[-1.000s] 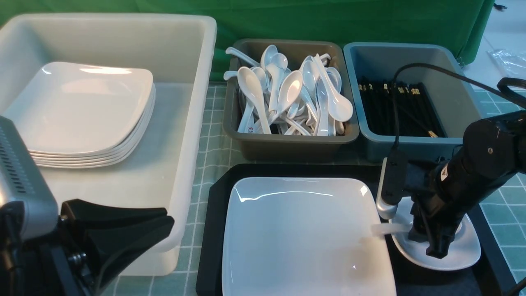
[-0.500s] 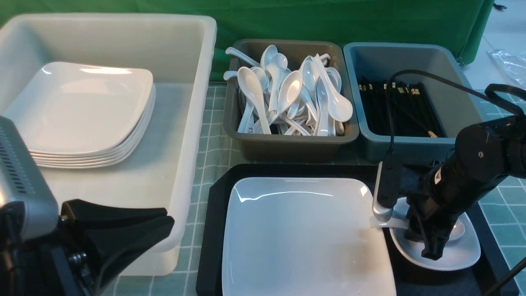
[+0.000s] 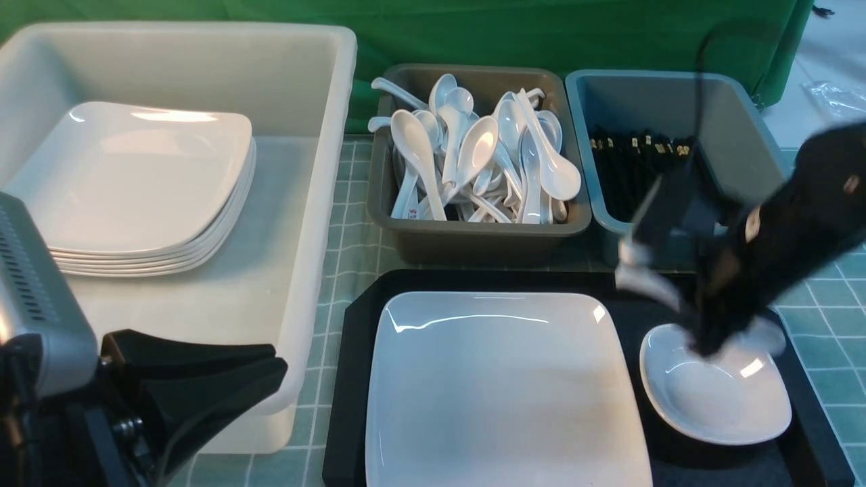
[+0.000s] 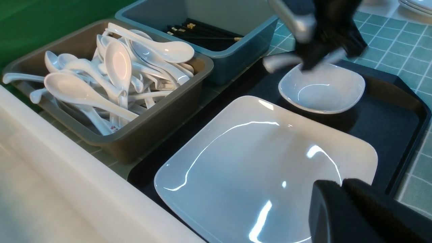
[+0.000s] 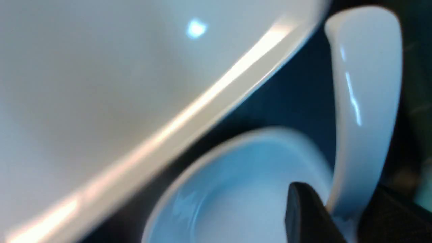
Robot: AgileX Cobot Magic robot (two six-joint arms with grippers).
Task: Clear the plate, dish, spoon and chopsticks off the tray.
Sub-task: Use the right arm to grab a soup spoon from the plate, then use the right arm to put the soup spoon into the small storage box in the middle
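Right wrist view: your right pincer grips the spoon across its handle, probably to carry it clear of the dish, lower right in the front view; your left pincer sits closed, empty.

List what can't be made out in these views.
- Right wrist view: the bowl of the spoon is hidden by the right gripper and cut off by the frame edge.
- Front view: motion blur smears that gripper and the spoon, so the grip is unreadable there.
- Front view: the near edges of the plate and tray are cut off by the frame's bottom edge.
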